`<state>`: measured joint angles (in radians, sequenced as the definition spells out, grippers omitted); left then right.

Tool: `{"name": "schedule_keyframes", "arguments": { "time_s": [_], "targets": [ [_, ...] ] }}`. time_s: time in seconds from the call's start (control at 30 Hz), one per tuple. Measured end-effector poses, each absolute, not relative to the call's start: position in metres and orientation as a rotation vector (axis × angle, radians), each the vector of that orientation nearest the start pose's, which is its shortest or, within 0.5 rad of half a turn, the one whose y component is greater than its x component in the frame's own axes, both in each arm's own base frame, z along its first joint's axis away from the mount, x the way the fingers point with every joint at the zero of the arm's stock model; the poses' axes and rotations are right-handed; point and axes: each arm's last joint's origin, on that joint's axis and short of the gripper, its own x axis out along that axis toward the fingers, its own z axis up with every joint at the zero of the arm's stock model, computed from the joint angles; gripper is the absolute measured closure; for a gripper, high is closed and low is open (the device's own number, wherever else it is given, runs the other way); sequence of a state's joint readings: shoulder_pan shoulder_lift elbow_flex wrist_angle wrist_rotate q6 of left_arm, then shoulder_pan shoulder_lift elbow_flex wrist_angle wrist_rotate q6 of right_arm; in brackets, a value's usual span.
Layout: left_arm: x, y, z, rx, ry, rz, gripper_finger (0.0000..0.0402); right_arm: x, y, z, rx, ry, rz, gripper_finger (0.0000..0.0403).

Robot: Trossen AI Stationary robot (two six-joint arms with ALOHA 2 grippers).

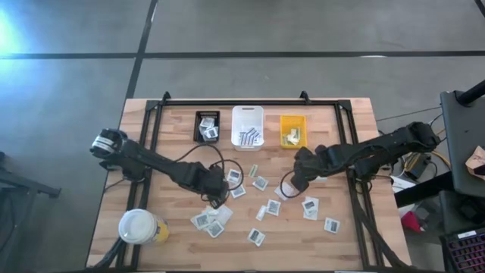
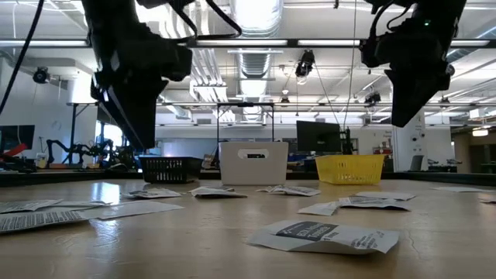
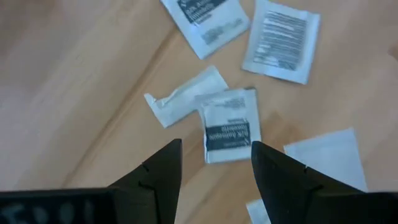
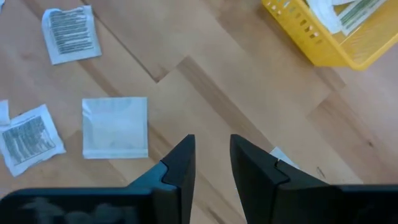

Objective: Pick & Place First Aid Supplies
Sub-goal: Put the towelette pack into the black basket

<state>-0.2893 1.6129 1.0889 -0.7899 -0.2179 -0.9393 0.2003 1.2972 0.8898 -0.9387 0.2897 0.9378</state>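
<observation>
The left claw (image 3: 214,171) hangs over the scatter of small flat paper first aid packets (image 1: 254,201) in the left-middle of the pale wooden plank bench (image 1: 162,145). Its two dark fingers stand partly open and hold nothing. Straight between them in the left wrist view lies a white square packet with a dark printed patch (image 3: 228,124), partly overlapping a narrow pale folded strip (image 3: 183,94). To take the square one cleanly, I judge the claw should come straight down with a finger on each side of it. It should stay clear of the strip, and press flat enough to lift the paper edge without dragging its neighbours.

The right claw (image 4: 211,165) hovers right of centre, on the near side of the small yellow slotted bin (image 4: 323,37). Its fingers are set a little apart with nothing between them. A plain white square packet (image 4: 115,127) lies on the bench just beside its line.

The packets are spread across the middle and near part of the bench, none in either claw. At the far edge stand three bins in a row: a small black bin (image 1: 208,125), a white bin (image 1: 248,126) and the yellow one, each already holding a few pieces. A large white-lidded cup (image 1: 139,226) sits at the near left corner.

The bench stands on a grey concrete floor (image 1: 250,26) crossed by dark lines. The low view looks into an open workshop with strip lights, ducting and monitors behind.
</observation>
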Motion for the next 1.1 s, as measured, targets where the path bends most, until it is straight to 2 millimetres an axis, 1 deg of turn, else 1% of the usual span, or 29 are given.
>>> {"name": "schedule_keyframes", "arguments": {
  "time_s": [0.13, 0.37, 0.67, 0.77, 0.97, 1.1],
  "targets": [
    [0.291, -0.080, 0.192, -0.477, 1.206, 0.535, 0.0216, 0.215, 0.039, 0.221, 0.466, 1.143, -0.650, 0.0315],
    [0.297, -0.082, 0.174, -0.457, 1.257, 0.555, 0.0216, 0.214, 0.040, 0.220, 0.462, 1.146, -0.648, 0.0326],
    [0.303, -0.080, 0.172, -0.447, 1.225, 0.533, 0.0218, 0.214, 0.040, 0.220, 0.464, 1.142, -0.647, 0.0330],
    [0.304, -0.080, 0.172, -0.434, 1.220, 0.522, 0.0228, 0.215, 0.040, 0.220, 0.465, 1.141, -0.646, 0.0325],
    [0.303, -0.080, 0.170, -0.415, 1.226, 0.511, 0.0264, 0.215, 0.040, 0.220, 0.466, 1.138, -0.645, 0.0316],
    [0.300, -0.077, 0.167, -0.411, 1.237, 0.519, 0.0277, 0.215, 0.040, 0.220, 0.467, 1.137, -0.644, 0.0312]
  ]
}}
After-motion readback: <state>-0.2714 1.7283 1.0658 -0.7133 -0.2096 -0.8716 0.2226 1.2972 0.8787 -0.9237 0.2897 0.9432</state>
